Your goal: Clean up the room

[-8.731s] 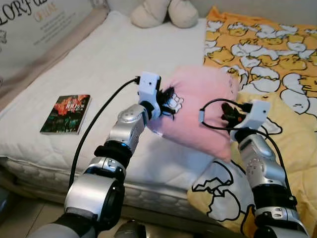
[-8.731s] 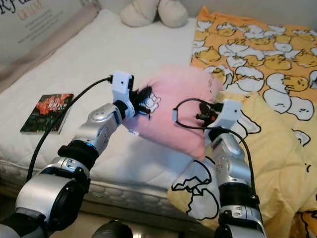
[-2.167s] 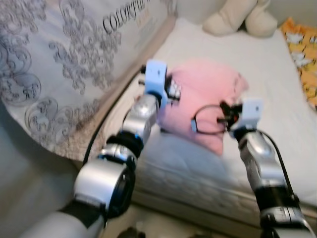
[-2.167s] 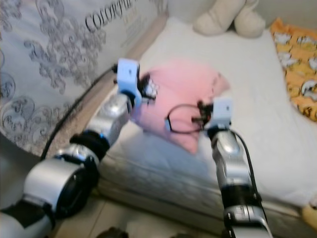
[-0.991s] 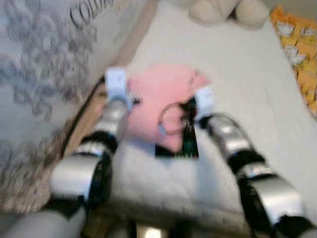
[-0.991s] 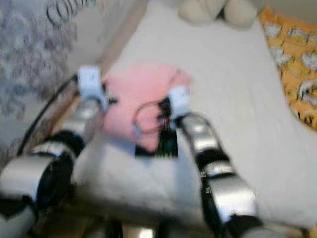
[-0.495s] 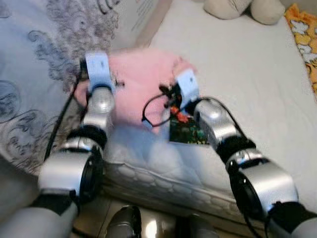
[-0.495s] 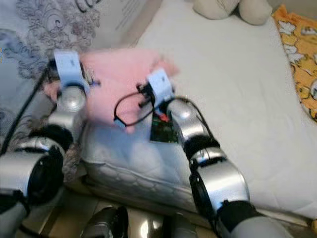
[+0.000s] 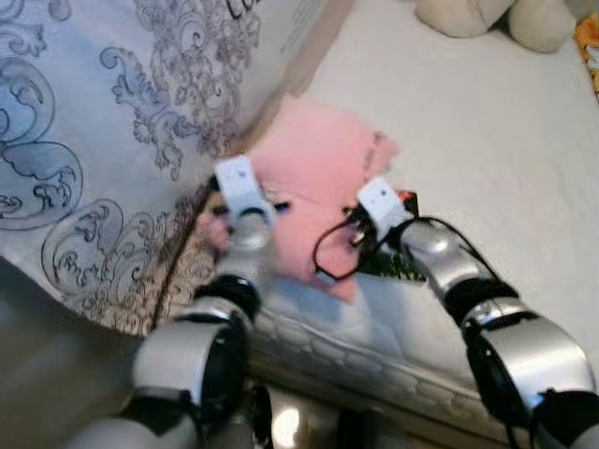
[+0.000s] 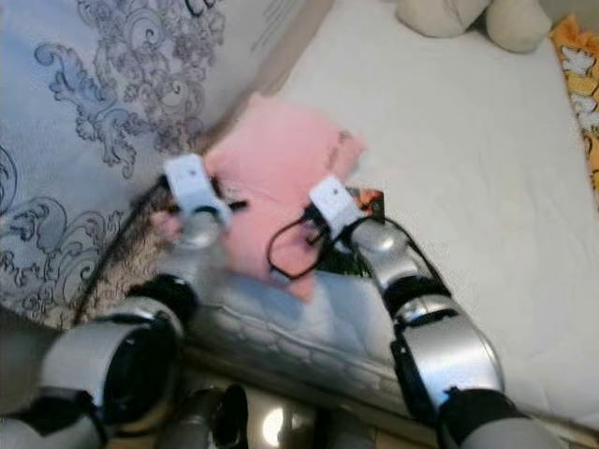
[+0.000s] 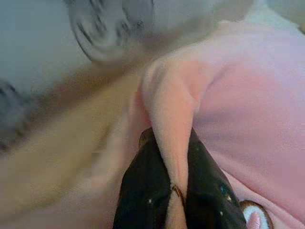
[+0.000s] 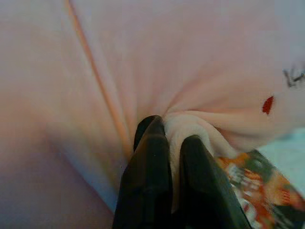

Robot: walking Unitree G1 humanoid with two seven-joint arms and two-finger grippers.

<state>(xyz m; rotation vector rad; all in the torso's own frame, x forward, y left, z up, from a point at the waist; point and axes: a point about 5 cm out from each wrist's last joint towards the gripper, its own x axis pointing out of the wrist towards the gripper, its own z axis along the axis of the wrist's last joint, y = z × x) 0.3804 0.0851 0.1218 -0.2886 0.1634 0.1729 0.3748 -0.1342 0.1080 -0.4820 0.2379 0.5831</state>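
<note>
The pink pillow (image 10: 281,178) lies at the left edge of the bed (image 10: 468,168), up against the patterned grey-and-white headboard (image 10: 103,103), and both claws grip it. The left claw (image 11: 172,191) is pinched on a fold at the pillow's left side — the pink fabric is squeezed between its two black fingers (image 11: 143,195). The right claw (image 12: 171,157) is clamped on a bunched fold at the pillow's right side. Just beside that claw, partly under the pillow's edge, lies a book (image 10: 360,201) with a dark green and orange cover on the white mattress. A cream plush toy (image 10: 468,21) sits well apart — at the far end of the bed.
</note>
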